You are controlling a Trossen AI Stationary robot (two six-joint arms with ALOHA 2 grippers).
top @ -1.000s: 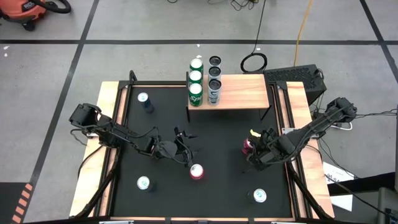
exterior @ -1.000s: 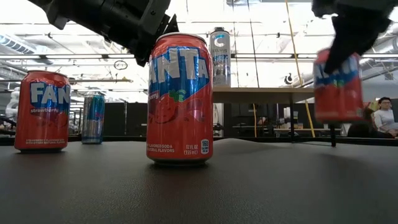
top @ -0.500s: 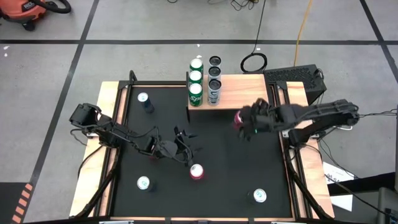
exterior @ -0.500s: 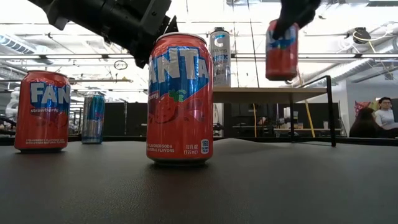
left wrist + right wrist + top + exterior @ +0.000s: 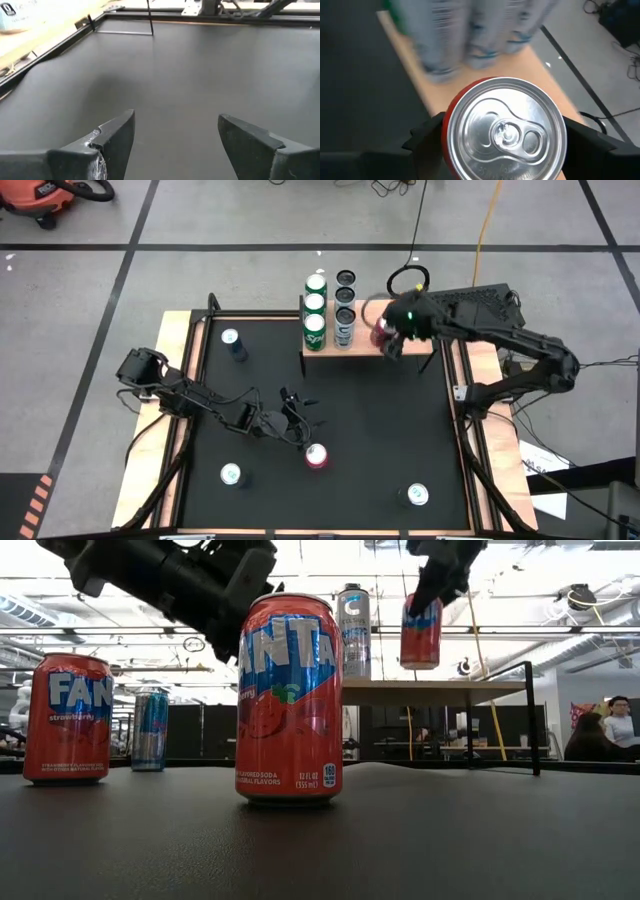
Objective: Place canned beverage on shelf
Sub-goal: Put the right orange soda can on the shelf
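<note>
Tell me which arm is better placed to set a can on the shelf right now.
Right. Its tool already grips a red can in the air over the shelf. The left tool is open, low over the mat, far from the shelf.

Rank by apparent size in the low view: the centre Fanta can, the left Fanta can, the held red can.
1. Centre Fanta can, largest.
2. Left Fanta can.
3. Held red can in the right gripper, above the shelf.
Nearness to the camera drives this; true sizes may match.
</note>
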